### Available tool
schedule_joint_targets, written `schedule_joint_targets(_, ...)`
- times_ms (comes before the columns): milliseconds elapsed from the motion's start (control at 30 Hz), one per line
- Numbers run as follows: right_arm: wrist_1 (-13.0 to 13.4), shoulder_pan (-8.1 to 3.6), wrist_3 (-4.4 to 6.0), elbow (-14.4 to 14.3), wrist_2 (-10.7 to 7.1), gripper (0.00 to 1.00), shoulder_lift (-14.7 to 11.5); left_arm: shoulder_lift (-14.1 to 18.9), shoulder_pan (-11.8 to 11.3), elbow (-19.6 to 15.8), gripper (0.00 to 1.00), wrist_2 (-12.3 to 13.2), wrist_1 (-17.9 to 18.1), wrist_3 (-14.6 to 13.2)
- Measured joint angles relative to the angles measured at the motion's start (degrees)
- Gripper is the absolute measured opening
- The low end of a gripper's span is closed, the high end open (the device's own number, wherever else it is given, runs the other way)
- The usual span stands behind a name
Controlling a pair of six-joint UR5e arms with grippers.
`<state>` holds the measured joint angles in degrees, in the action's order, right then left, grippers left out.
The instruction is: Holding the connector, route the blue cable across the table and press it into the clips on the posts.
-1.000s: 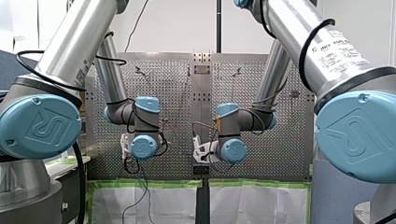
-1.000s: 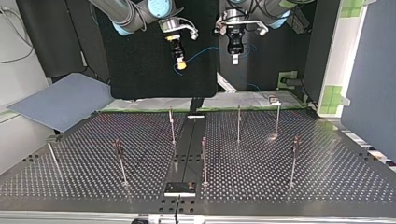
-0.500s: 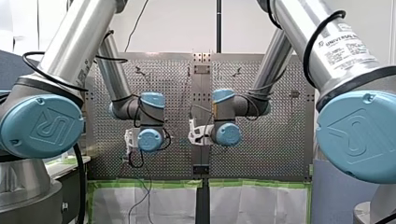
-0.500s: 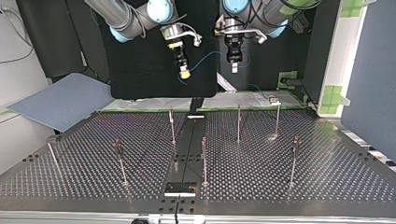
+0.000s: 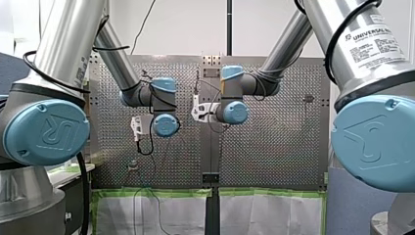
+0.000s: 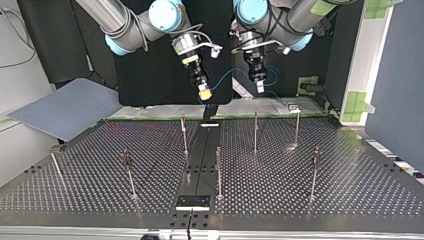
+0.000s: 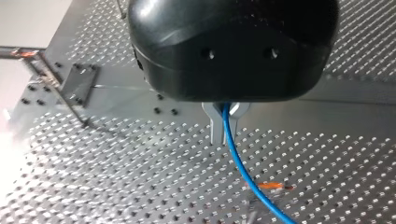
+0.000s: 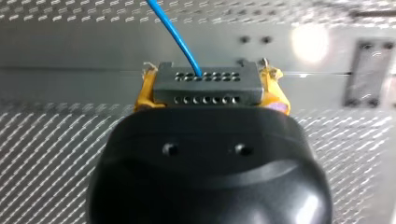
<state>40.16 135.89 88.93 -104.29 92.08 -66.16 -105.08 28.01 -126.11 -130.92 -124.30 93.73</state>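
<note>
Connector (image 8: 208, 84) clamped between the yellow pads (image 8: 280, 94) of my right gripper (image 6: 204, 94); blue cable (image 7: 235, 161) pinched between the metal fingers (image 7: 215, 128) of my left gripper (image 6: 260, 88). Strung in a slack arc from one gripper to the other, above the far edge of the table (image 6: 325, 200), short of the posts (image 6: 184, 135). In the top view, both lower and nearer the posts than a second ago
</note>
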Motion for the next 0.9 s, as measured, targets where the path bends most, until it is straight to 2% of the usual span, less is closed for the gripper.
schedule_joint_targets(233, -3.6, -0.01, 0.72, 3.6, -1.96, 0.00, -3.1, 3.6, 0.3, 0.5, 0.00, -3.6, -3.6, 1.1)
schedule_joint_targets(367, -5.8, -0.01, 1.35, 5.8, -2.82, 0.00, -3.1, 5.6, 0.1, 0.5, 0.00, -5.6, -5.6, 2.2)
schedule_joint_targets(533, -7.0, -0.02, 1.72, 7.0, -3.33, 0.00, -1.9, 7.9, -0.1, 0.7, 0.00, -7.9, -7.9, 3.2)
schedule_joint_targets(733, -7.6, 0.35, 2.22, 8.5, -4.00, 0.00, -0.6, 10.6, -0.2, 1.1, 0.00, -8.4, -10.6, 3.7)
schedule_joint_targets(900, -7.8, 0.67, 3.96, 10.4, -4.50, 0.00, -0.3, 12.9, -0.2, 1.1, 0.00, -7.7, -12.9, 4.2)
